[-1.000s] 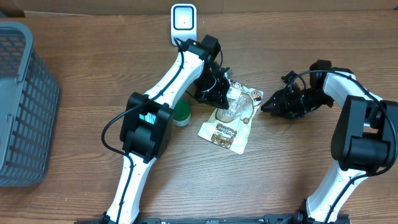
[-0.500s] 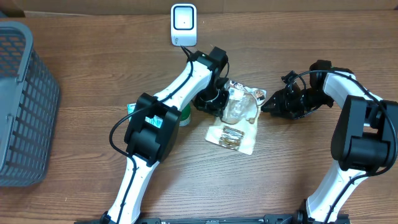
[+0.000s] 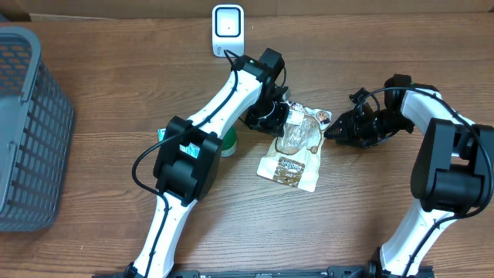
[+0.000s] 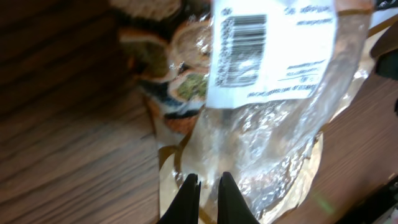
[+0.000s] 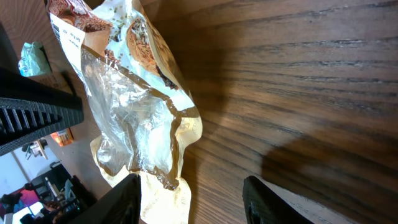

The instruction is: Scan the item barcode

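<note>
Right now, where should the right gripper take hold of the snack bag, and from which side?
The cream sealed border on the right edge of the snack bag, approached from the right, low along the table. It is thin, faces the open right gripper, and lies clear of the barcode label; the clear middle is puffy, crinkled film. The left gripper is shut over the bag's left side.

Bright, even light; blurred glare on packet (image 4: 273,118).

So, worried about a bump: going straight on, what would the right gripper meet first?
Probably the snack bag, its crinkled edge just ahead of the open right gripper; exact depth is unclear.
</note>
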